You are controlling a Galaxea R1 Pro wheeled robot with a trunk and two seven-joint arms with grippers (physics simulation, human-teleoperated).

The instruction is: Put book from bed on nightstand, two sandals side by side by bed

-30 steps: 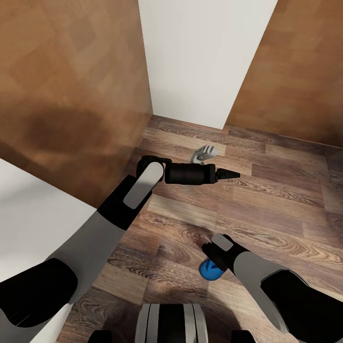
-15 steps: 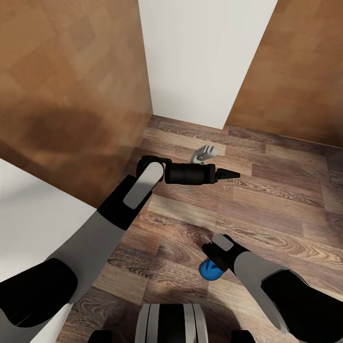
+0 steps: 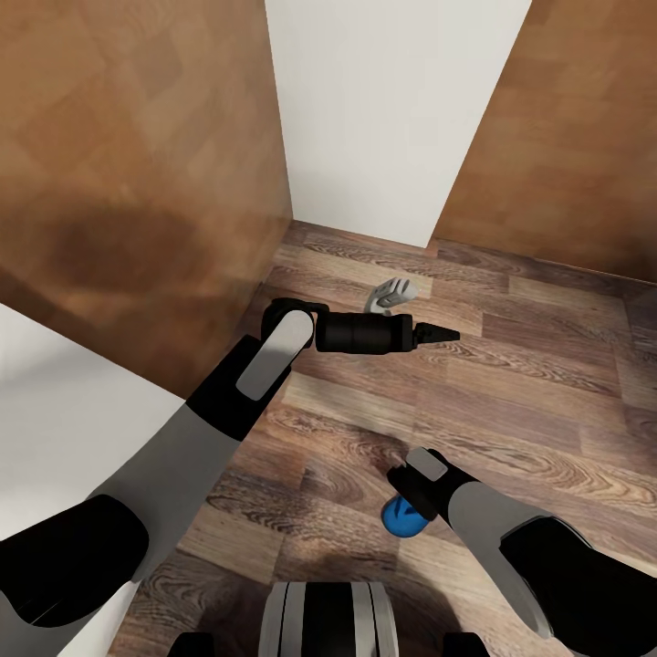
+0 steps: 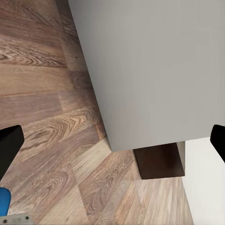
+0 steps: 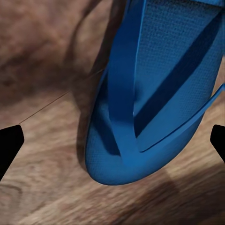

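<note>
One bright blue sandal (image 5: pixel 150 93) lies flat on the wood-plank floor (image 3: pixel 511 401), thong straps up. My right gripper (image 5: pixel 112 140) hangs open just above it, a black fingertip (image 5: pixel 9 146) on either side, not touching. From the head view the sandal (image 3: pixel 400 520) peeks out under my right wrist. My left gripper (image 3: pixel 436 335) is held out level over the floor, open and with nothing in it. A blue sliver of sandal (image 4: pixel 3 202) shows in the left wrist view. The bed's off-white mattress (image 3: pixel 55 429) is at the left. The book and the other sandal are out of view.
A tall brown wood panel (image 3: pixel 137 182) rises at the left beside the mattress, and another brown panel (image 3: pixel 566 137) stands at the right, with white wall (image 3: pixel 383 109) between them. A small grey-white object (image 3: pixel 391 294) sits on the floor beyond my left gripper.
</note>
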